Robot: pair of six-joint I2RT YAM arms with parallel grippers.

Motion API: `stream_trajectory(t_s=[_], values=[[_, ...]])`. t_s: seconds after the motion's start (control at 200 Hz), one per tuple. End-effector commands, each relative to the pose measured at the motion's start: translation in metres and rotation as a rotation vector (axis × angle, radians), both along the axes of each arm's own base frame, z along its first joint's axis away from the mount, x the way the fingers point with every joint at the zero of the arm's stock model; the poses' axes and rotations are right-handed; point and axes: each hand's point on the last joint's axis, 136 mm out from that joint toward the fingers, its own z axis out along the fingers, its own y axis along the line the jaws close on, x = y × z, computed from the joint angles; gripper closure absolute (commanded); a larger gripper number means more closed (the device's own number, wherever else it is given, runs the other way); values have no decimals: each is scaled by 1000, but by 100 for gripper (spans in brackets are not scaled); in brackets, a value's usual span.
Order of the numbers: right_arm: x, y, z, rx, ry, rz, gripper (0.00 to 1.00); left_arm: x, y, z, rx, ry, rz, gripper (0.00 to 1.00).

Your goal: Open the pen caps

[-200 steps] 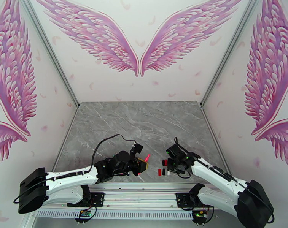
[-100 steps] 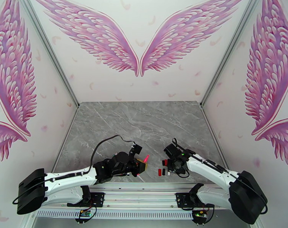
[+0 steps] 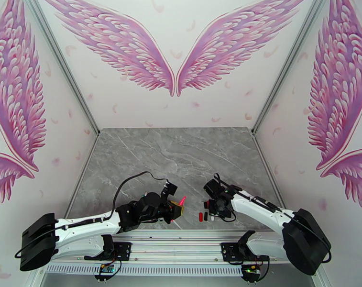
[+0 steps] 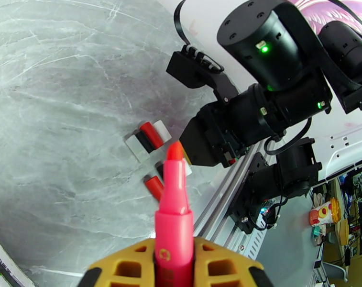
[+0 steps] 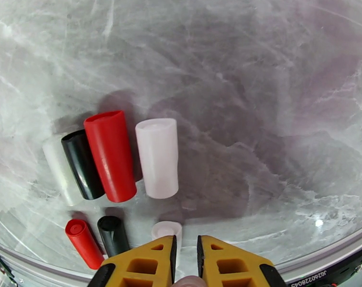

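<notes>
My left gripper (image 4: pixel 174 249) is shut on a pink pen (image 4: pixel 173 206) whose bare reddish tip points up and toward the right arm; from above the pen (image 3: pixel 182 201) sticks out of that gripper (image 3: pixel 177 208). Several pen caps lie on the marble under my right gripper (image 5: pixel 185 245): a whitish one (image 5: pixel 61 171), a black one (image 5: pixel 82 163), a red one (image 5: pixel 110 156) and a pale pink one (image 5: pixel 157 158) side by side. Nearer lie a small red cap (image 5: pixel 84 242), a black cap (image 5: pixel 113 234) and a whitish cap (image 5: pixel 166 231). The right jaws stand narrowly apart with a pale pink bit wedged between them.
The grey marble table (image 3: pixel 181 154) stretches far behind the caps. The metal rail (image 3: pixel 181 235) carrying both arm bases runs close in front of the caps at the near edge. The right arm's black wrist (image 4: pixel 271 92) hangs just right of the pen tip.
The right arm has swung slightly left and away from the rail, its gripper staying over the caps. The left arm with the pen has shifted a little left.
</notes>
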Motion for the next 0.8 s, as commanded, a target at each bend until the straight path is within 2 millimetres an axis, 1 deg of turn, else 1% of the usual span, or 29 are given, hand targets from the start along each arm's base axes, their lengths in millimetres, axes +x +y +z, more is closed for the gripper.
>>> stream_trajectory(t_s=[0.0,0.355,0.61,0.725,0.795], values=[[-5,12,-6,61,14,0,89,1,3,6,-22,-24,2,95],[0,33,-7,168,-26,2,90,2,1,5,-20,-19,3,95],[0,37,-1,195,-49,14,89,2,0,2,-16,-12,0,95],[0,43,0,228,-51,25,89,2,-1,1,-15,-11,-1,95],[0,40,1,213,-55,24,89,2,-2,1,-16,-8,-1,95]])
